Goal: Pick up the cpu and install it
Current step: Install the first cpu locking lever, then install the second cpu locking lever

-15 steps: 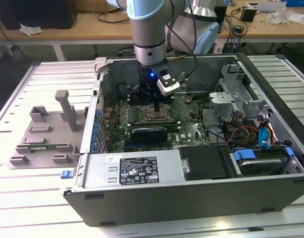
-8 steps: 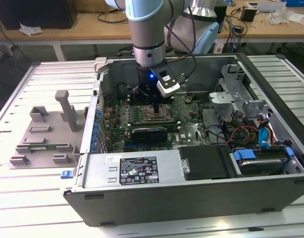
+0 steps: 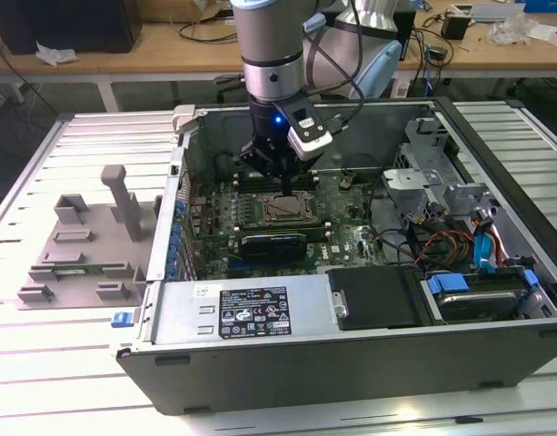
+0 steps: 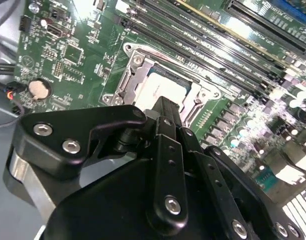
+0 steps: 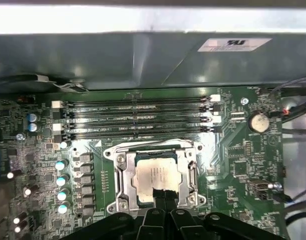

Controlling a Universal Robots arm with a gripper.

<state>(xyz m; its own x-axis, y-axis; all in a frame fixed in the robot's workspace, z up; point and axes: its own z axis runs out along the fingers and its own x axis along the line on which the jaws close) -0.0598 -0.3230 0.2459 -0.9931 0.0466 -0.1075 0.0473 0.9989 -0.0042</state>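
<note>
Hanging straight down inside the open computer case [image 3: 351,363], right over the socket [image 5: 157,175] on the green board [image 3: 346,222]. Sitting in that socket already: the cpu [image 5: 155,180], shiny silver top up, metal frame [image 5: 120,175] closed around it (same square shows pale in the second wrist view [image 4: 160,92]). Tool [image 3: 283,182] low and close above the chip, black fingers [image 5: 165,197] pressed together at the tips and covering one edge of it in the first wrist view. Touching the chip or just above it? Hard to tell.

Doing this step well probably means keeping the chip flat and square in its seat, with no push to the side, since the tiny pins underneath would likely bend easily. Going gently and straight looks best.

Arm [image 3: 271,45] standing upright, wrist pointing down, small grey camera box [image 3: 310,134] sticking out beside it. Grey tray [image 3: 83,245] with posts resting on the bench [image 3: 42,381], right beside the case.
</note>
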